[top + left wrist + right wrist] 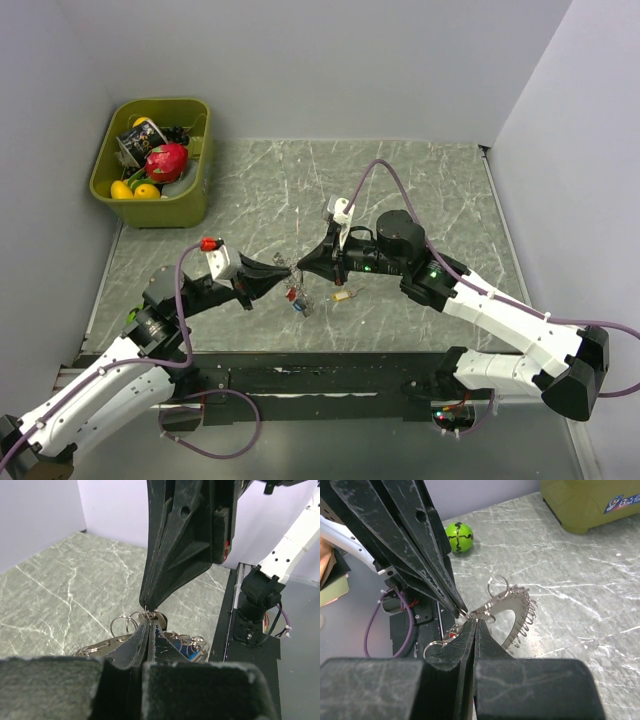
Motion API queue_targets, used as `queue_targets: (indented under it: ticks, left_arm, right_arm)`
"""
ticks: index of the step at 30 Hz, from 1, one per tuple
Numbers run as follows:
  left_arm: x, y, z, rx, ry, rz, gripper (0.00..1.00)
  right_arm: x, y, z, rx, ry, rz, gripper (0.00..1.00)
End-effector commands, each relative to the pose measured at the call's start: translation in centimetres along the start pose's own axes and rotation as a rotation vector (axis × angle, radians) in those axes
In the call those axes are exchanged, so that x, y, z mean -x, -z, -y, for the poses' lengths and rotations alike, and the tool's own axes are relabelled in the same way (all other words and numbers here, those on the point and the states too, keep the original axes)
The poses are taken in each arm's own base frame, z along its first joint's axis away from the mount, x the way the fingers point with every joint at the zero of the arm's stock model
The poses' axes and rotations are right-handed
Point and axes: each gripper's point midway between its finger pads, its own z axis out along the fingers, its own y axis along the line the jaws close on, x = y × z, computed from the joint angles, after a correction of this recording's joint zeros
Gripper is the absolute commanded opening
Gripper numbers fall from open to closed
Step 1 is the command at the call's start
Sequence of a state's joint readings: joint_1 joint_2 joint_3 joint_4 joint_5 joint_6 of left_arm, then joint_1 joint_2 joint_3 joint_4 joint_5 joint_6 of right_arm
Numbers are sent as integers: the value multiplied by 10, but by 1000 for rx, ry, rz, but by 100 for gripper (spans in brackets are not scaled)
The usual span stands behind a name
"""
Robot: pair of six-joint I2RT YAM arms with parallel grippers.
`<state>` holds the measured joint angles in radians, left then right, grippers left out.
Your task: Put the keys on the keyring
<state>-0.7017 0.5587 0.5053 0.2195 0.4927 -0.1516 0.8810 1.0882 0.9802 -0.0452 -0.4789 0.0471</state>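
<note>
High rear overview looking down, two close wrist views facing each other, sharing keyring

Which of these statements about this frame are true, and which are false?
1. The left gripper and right gripper are both shut, and their tips meet at the keyring. True.
2. The green bin is empty. False: it holds several things, including a red toy.
3. A tan key lies on the table, and neither gripper touches it. True.
4. The green ball sits inside the bin. False: it lies on the table, outside the bin.
</note>
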Motion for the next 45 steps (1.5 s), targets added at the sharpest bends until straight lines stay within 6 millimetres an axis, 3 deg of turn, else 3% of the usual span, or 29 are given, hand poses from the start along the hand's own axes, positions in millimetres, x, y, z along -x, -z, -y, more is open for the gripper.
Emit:
queue_targets:
  ticks: [1, 12, 13, 15, 16, 19, 23, 26, 33, 45]
  left_arm:
    - [44, 3, 18, -73, -64, 143, 1]
    - [49, 6, 21, -81, -77, 187, 1]
    - [49, 6, 21, -83, -77, 185, 1]
    - [48, 5, 21, -84, -76, 184, 1]
    - [48, 5, 21, -84, -77, 184, 1]
    - [47, 5, 21, -84, -78, 183, 1]
    - [46, 4, 23, -101, -78, 184, 1]
    - [45, 3, 24, -112, -80, 186, 1]
    - [48, 6, 37, -183, -104, 213, 1]
    - [54, 8, 45, -224, -112, 223, 1]
  right_arm:
    - [7, 2, 6, -32, 21, 30, 0]
    - [6, 6, -2, -1, 23, 36, 0]
    - [6, 7, -1, -5, 24, 39, 4]
    - [9, 13, -3, -11, 36, 62, 17]
    - [10, 16, -2, -23, 37, 67, 30]
    - [17, 26, -4, -39, 60, 106, 48]
    - [26, 38, -13, -16, 103, 157, 60]
    - [26, 42, -24, 40, 122, 165, 61]
    - [19, 35, -42, 181, 159, 124, 50]
    - [19, 32, -53, 261, 158, 106, 46]
